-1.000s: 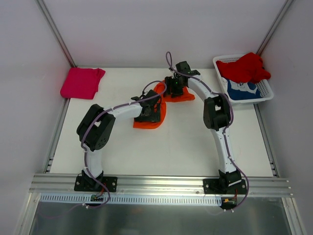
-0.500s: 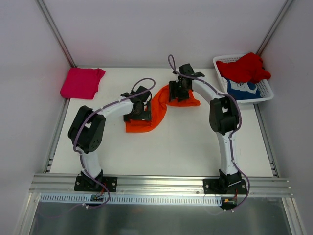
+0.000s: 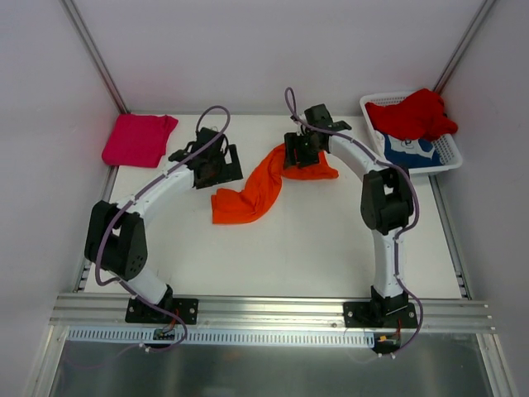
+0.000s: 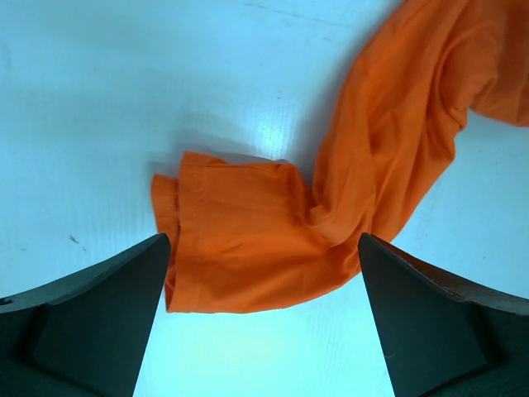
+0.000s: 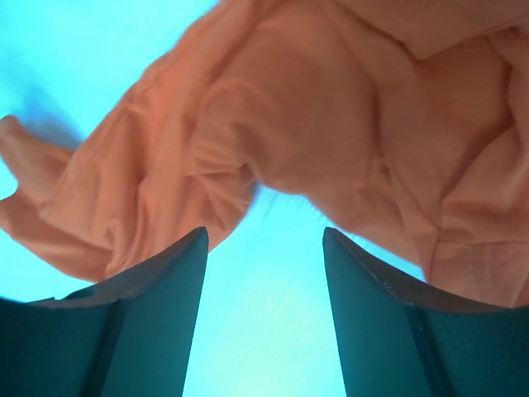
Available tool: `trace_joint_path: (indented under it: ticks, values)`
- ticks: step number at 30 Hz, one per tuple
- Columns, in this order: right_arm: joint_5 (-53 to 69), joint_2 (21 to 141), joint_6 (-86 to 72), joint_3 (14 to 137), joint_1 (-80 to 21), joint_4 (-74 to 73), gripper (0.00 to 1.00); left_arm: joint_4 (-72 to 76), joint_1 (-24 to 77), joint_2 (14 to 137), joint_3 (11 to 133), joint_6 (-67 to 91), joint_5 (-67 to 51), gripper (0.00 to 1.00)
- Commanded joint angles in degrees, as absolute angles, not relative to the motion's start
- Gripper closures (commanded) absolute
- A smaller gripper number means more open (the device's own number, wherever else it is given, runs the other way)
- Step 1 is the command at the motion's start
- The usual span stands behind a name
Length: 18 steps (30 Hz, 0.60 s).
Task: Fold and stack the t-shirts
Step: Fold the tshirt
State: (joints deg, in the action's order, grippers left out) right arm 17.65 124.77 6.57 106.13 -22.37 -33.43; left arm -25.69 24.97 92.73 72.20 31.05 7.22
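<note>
At 10 o'clock on the surface (image 3: 314,240), the magenta-pink t-shirt (image 3: 139,139) lies folded in the far corner, probably as the base of the stack, out of the working area.

Just to its right, the left end effector (image 3: 223,170) hovers released, with its fingers spread wide and nothing between them. In its wrist view the near end of the orange t-shirt (image 3: 248,194) lies flat on the surface below the fingers, apart from them.

That shirt sits near the centre as a twisted band running from 7 o'clock up toward 1 o'clock, bunched and not yet spread. It is the 1 being worked on.

At its far end the right end effector (image 3: 297,157) hangs low over the crumpled cloth. Its fingers are parted, bare surface shows between them, and no grip is visible. With 1 arm at each end, the pair looks placed to pull the shirt out flat before folding.

At 2 o'clock the basket (image 3: 453,162) holds the red t-shirt (image 3: 411,114) heaped over the blue t-shirt (image 3: 409,151). Both wait there unfolded.
</note>
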Motion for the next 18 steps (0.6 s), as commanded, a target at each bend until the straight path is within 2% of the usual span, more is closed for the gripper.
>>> trace_joint_path:
  ticks: [1, 12, 18]
  values:
    - [19.34, 117.16, 9.14, 105.82, -25.3, -32.25, 0.38, -22.06, 22.68, 89.91, 69.0, 33.13, 3.34, 0.01]
    - [19.42, 116.1, 7.21, 104.42, -40.33, -36.04, 0.38, -21.97, 18.11, 89.21, 63.29, 33.57, 5.19, 0.01]
    - [16.36, 112.77, 6.76, 99.32, -41.75, -34.72, 0.39, -20.83, 15.73, 88.07, 58.1, 35.24, 0.7, 0.02]
